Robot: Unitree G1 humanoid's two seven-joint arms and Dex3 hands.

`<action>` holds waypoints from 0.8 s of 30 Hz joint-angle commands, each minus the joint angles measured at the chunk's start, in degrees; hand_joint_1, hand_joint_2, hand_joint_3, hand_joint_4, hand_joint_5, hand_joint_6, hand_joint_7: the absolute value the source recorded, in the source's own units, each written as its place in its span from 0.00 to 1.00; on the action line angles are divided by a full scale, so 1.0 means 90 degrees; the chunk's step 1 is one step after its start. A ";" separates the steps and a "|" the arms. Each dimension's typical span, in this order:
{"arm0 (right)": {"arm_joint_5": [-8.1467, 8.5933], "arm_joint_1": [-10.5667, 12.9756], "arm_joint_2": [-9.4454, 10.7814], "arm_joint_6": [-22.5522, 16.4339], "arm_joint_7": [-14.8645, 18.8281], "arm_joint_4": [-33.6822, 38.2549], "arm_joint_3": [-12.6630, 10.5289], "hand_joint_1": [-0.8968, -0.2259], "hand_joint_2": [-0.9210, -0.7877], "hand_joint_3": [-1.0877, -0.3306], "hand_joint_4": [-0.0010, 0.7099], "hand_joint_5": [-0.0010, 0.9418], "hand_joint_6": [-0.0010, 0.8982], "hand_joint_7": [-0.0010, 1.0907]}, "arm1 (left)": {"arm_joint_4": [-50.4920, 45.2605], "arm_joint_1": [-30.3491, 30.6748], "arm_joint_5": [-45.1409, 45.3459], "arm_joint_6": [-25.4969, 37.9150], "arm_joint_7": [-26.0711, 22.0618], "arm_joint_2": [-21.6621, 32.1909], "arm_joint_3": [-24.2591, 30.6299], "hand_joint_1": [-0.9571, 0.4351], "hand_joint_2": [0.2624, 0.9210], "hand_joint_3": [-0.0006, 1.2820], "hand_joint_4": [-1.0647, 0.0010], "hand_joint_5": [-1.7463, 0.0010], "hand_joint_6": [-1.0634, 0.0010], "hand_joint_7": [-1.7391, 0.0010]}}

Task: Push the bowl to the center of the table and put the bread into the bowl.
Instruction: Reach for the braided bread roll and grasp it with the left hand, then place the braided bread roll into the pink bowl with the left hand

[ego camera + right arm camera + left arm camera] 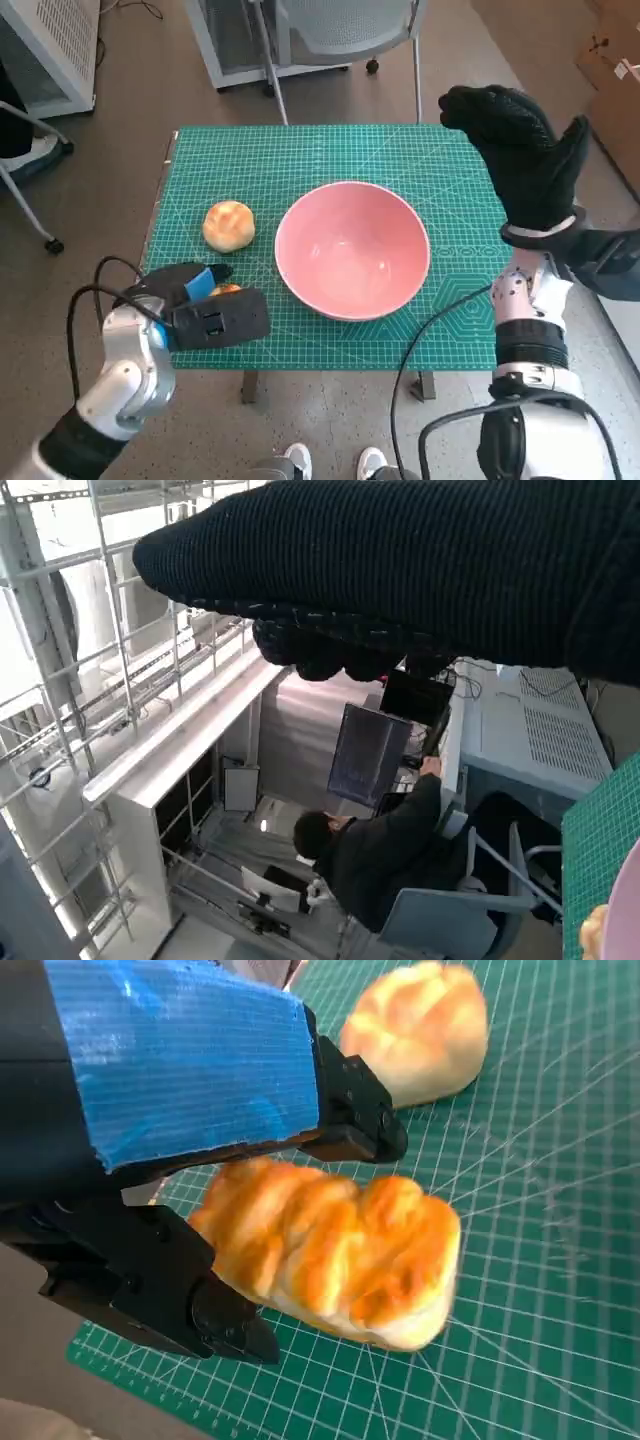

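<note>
While the pink bowl (352,250) sits about mid-counter on the green cutting mat (250,155), a glazed, ridged bread loaf (335,1250) lies on the mat at the near left edge, between the fingers (160,1280) of the left robot hand (200,305). In the left wrist view one finger lies along one long flank of the loaf and another sits above the opposite flank; whether they press on it or only bracket it cannot be told, and the loaf appears to rest on the mat. Judged by its puffed crust, the loaf is light, soft and easily dented, with a glossy top that may slip; a gentle hold across the short width, at mid-length, looks soundest. Its long axis appears to run roughly along the finger direction, so the fingers span its narrow dimension, one long side facing the round bun (229,224). That bun lies further back on the mat, apart from the loaf and just left of the bowl, without touching it. Raised above the far right corner of the counter, the right robot hand (525,160) holds nothing, its gloved fingers spread. A person (385,855) sits at a desk in the right wrist view.
</note>
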 commanded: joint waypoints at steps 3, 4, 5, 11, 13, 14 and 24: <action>-0.0009 0.0142 0.0035 0.0063 0.0078 -0.0019 0.0005 0.43 0.00 0.51 0.40 0.00 0.41 0.00 | 0.0583 -0.0115 0.0234 -0.0456 0.0281 -0.0075 -0.0093 0.69 0.78 0.04 0.47 0.16 0.33 0.97; -0.0005 0.0148 0.0035 0.0072 0.0082 -0.0031 0.0005 0.42 0.00 0.51 0.40 0.00 0.41 0.00 | 0.0637 -0.0118 0.0266 -0.0502 0.0309 -0.0074 -0.0094 0.79 0.75 0.16 0.45 0.18 0.30 0.96; 0.0001 0.0156 0.0033 0.0077 0.0089 -0.0040 0.0003 0.42 0.00 0.51 0.40 0.00 0.41 0.00 | 0.0704 -0.0125 0.0317 -0.0550 0.0351 -0.0070 -0.0105 0.85 0.69 0.28 0.44 0.19 0.28 0.95; 0.0029 0.0186 0.0031 0.0133 0.0117 -0.0081 -0.0016 0.42 0.00 0.51 0.40 0.00 0.41 0.00 | 0.0717 -0.0085 0.0546 -0.0624 0.0406 -0.0080 -0.0049 0.75 0.94 0.19 0.47 0.17 0.47 0.49; 0.0036 0.0200 0.0035 0.0154 0.0115 -0.0106 -0.0019 0.42 0.00 0.51 0.40 0.00 0.41 0.00 | 0.0622 -0.0061 0.0582 -0.0603 0.0384 -0.0068 -0.0001 0.71 0.97 0.18 0.49 0.16 0.52 0.39; 0.0039 0.0206 0.0037 0.0163 0.0114 -0.0117 -0.0019 0.42 0.00 0.51 0.40 0.00 0.41 0.00 | 0.0583 -0.0050 0.0598 -0.0600 0.0374 -0.0063 0.0024 0.71 0.98 0.18 0.49 0.16 0.54 0.36; 0.0031 0.0251 0.0060 0.0180 0.0089 -0.0184 -0.0014 0.42 0.00 0.52 0.40 0.00 0.41 0.00 | 0.0062 0.0104 0.0429 -0.0864 0.0371 0.0057 0.0544 0.69 1.00 0.17 0.49 0.16 0.56 0.32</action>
